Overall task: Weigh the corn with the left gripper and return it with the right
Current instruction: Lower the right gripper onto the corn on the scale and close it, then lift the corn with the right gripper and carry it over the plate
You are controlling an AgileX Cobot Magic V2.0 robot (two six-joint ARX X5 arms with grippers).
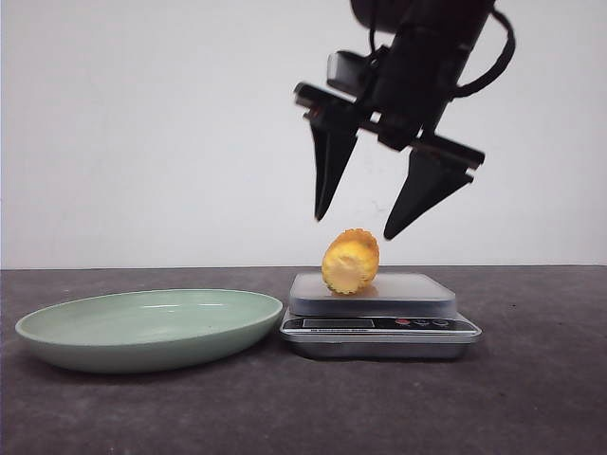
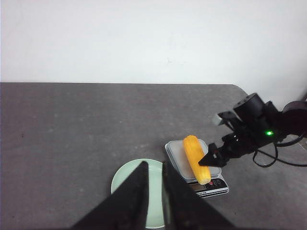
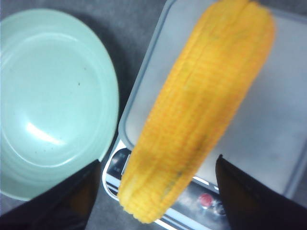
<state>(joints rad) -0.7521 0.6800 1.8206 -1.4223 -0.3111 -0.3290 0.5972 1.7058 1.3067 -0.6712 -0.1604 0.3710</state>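
Note:
The corn is a yellow-orange cob lying on the platform of the silver kitchen scale, its cut end facing the front camera. In the wrist views it shows as a long cob overhanging the scale's display. My right gripper is open and hangs just above the corn, one finger on each side, not touching it; it also shows in the left wrist view and its own view. My left gripper is shut and empty, high above the plate; it is out of the front view.
A pale green plate sits empty directly left of the scale; it also shows in the left wrist view and the right wrist view. The dark table ends at a white wall behind.

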